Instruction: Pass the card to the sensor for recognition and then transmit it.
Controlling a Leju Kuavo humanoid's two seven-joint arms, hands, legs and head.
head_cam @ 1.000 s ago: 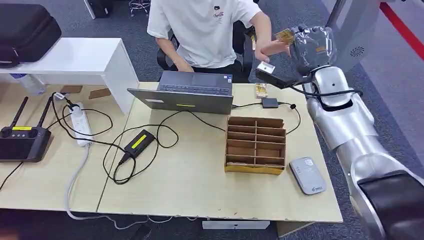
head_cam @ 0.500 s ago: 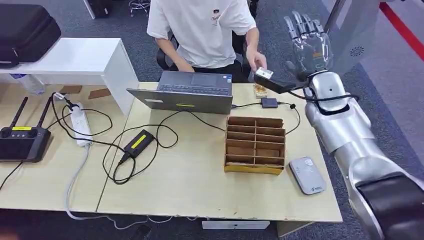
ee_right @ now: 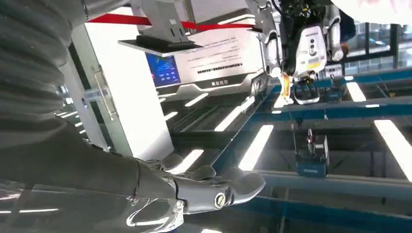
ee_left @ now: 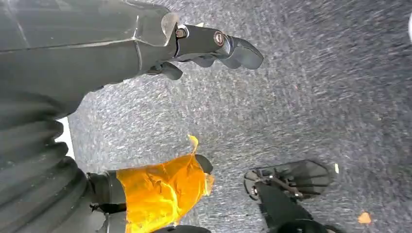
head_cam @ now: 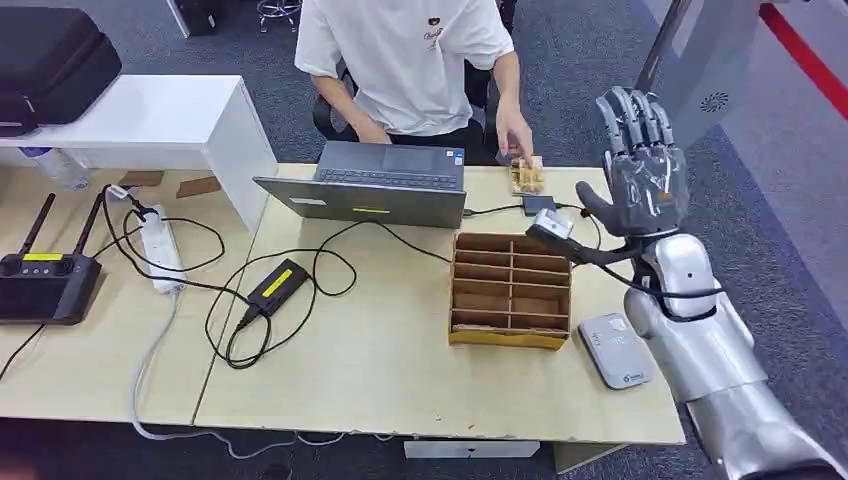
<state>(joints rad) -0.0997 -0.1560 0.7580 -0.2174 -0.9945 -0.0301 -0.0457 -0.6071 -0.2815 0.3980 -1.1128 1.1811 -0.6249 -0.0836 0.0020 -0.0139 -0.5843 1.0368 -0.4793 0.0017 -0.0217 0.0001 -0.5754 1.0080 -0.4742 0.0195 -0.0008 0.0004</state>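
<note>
The card [head_cam: 527, 177] lies in a small stack at the upper centre of the head view, on the far edge of the pale wooden table [head_cam: 400, 380], and a person's hand [head_cam: 517, 143] rests on it, so its face is mostly hidden and its print is too small to read. The right hand [head_cam: 640, 165] stands at the right of the frame, raised above the table, its dark glossy fingers [head_cam: 630, 110] straight and spread apart, holding nothing. The silver arm below it is cut off at the lower right corner. The sensor [head_cam: 616, 350] (a grey rounded slab) lies flat at the lower right, just beside the brown cardboard organiser [head_cam: 511, 290] with its open slots. The left hand [ee_left: 214, 46] hangs over blurred grey carpet; its fingers are extended, and the hand is open.
</note>
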